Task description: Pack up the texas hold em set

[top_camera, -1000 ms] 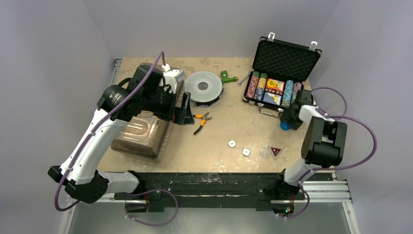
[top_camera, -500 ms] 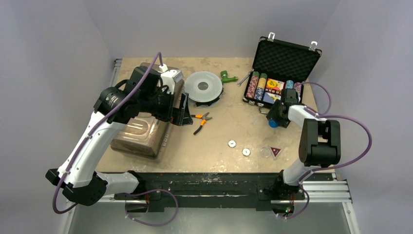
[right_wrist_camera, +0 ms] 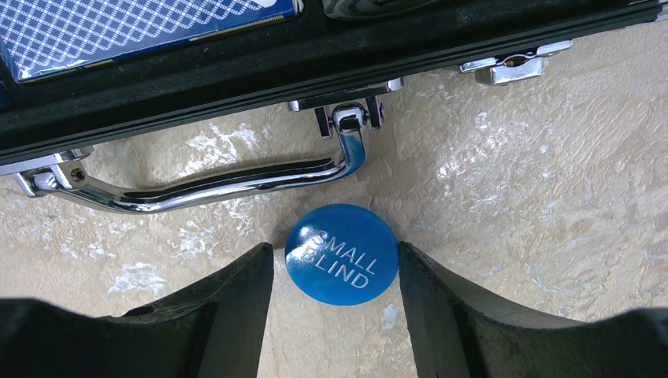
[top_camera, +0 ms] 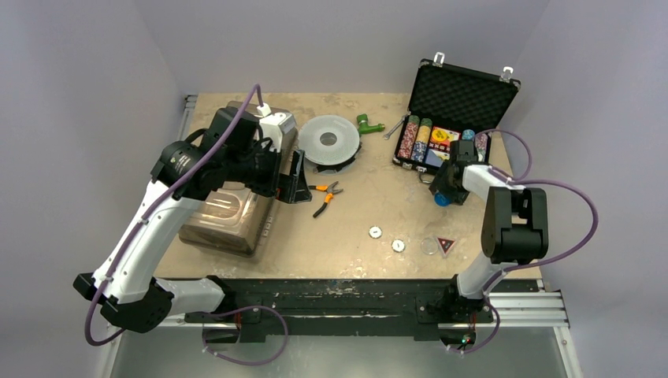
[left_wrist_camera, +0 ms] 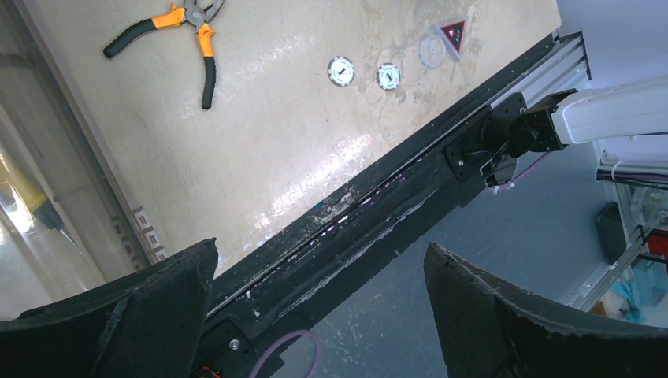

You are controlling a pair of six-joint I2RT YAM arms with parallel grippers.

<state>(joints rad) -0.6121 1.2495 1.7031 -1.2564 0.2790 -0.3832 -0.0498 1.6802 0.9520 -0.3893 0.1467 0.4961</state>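
Note:
The black briefcase (top_camera: 465, 93) stands open at the back right, with chip rows (top_camera: 410, 138) and a card deck (right_wrist_camera: 142, 31) in its tray. My right gripper (top_camera: 443, 191) is low in front of the case handle (right_wrist_camera: 220, 185). It is open around a blue "SMALL BLIND" button (right_wrist_camera: 341, 254) lying on the table; the right finger touches its rim and the left finger stands just off it. Two white round buttons (top_camera: 375, 231) (top_camera: 398, 245), a clear disc (top_camera: 428, 246) and a red triangle button (top_camera: 445, 245) lie near the front. My left gripper (top_camera: 295, 177) is open and empty beside the bin.
A large clear plastic bin (top_camera: 228, 213) sits at the left under the left arm. A grey disc spool (top_camera: 329, 140), a green fitting (top_camera: 366, 124) and a small wrench (top_camera: 391, 131) lie at the back. Orange-handled pliers (top_camera: 324, 195) lie mid-table.
My right gripper moved left along the case front, and the blue button moved with it to a spot by the handle. The left arm shifted slightly and then stayed still.

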